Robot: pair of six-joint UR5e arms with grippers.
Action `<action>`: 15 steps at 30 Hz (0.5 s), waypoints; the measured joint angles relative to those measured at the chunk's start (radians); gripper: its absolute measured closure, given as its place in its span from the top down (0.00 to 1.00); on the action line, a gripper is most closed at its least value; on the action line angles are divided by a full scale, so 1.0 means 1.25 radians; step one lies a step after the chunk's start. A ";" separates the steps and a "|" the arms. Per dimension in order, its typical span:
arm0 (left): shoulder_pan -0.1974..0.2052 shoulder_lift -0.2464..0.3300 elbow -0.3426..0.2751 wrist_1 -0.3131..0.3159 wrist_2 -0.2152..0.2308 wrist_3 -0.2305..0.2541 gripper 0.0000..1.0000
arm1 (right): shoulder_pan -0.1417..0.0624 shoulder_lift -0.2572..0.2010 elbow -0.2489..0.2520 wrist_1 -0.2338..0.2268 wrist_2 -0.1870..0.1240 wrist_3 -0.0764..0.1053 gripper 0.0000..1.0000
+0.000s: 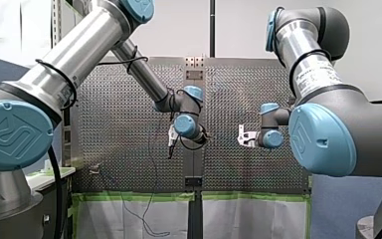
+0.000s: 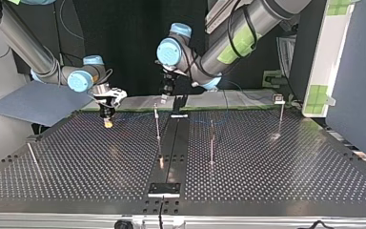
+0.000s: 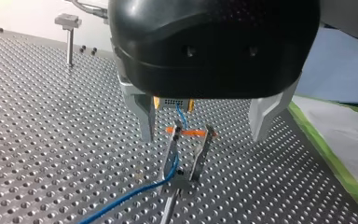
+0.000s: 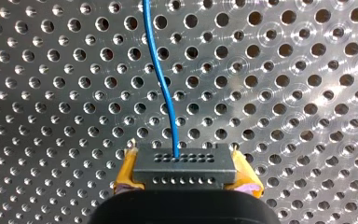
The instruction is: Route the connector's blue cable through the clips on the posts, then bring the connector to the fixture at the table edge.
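Pinches connector (image 4: 186, 161) in my right gripper (image 4: 186, 176), spreads my left gripper (image 3: 204, 137) over the clip (image 3: 201, 154) holding blue cable (image 4: 163, 86); arm label (image 1: 318, 79) blurred.

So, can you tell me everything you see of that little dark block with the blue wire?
The connector is a small, dark grey rectangular block, plastic by the look of it, with rows of tiny holes across its faces. My right gripper holds it by its two ends, with a yellow pad pressed against each. The blue cable leaves one hole near the middle and runs away over the perforated table, which the block faces.
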 joint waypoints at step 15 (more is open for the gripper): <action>0.000 -0.001 -0.001 0.038 0.002 -0.011 1.00 | 0.000 0.000 0.000 -0.001 0.000 0.000 0.00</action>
